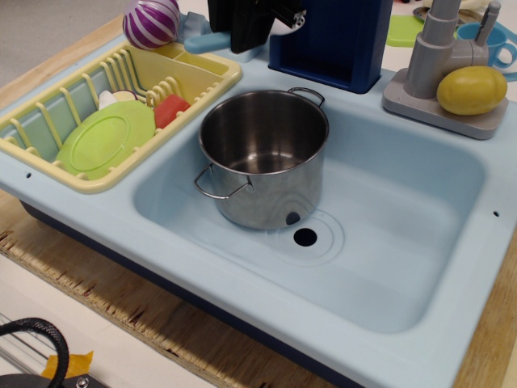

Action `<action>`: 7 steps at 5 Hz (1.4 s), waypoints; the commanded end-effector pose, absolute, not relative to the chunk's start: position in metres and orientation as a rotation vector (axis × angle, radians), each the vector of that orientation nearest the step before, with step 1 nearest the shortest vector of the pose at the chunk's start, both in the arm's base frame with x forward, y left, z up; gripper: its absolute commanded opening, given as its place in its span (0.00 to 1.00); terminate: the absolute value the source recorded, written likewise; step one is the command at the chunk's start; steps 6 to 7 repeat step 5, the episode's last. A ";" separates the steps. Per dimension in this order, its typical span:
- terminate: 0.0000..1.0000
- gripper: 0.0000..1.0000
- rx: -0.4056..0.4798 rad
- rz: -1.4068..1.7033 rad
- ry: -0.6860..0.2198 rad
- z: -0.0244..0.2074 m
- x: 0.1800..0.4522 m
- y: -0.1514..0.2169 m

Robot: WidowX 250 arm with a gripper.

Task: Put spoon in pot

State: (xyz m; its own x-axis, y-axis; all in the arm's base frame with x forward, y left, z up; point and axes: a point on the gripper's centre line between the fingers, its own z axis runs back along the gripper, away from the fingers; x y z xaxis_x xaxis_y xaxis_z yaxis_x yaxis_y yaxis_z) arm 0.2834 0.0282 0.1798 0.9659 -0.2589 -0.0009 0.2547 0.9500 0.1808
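1 pale blue sink (420, 267) holds the steel pot (262, 158), upright beside the drain. Behind it, above the sink's back rim, the black claw (249, 24) is clamped on the spoon (208, 41), whose blue handle juts left, well apart from the pot.

text: none legible | labels: none | brands: none | numbers: none

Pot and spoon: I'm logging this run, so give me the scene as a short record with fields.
pot: upright in the blue sink, empty, beside the drain
spoon: light blue handle sticks out left of the gripper, above the counter, behind the pot
gripper: at the top edge, jaws hidden
dish rack: left of the pot, holds a green plate
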 end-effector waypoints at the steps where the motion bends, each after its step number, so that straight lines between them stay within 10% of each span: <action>1: 0.00 0.00 0.149 -0.219 0.025 0.188 0.266 0.024; 2: 0.00 0.00 0.103 -0.199 0.083 0.182 0.262 0.026; 3: 0.00 1.00 0.103 -0.199 0.083 0.182 0.262 0.026; 4: 0.00 1.00 0.103 -0.199 0.083 0.182 0.262 0.026; 5: 1.00 1.00 0.103 -0.199 0.083 0.182 0.262 0.026; 7: 1.00 1.00 0.103 -0.199 0.083 0.182 0.262 0.026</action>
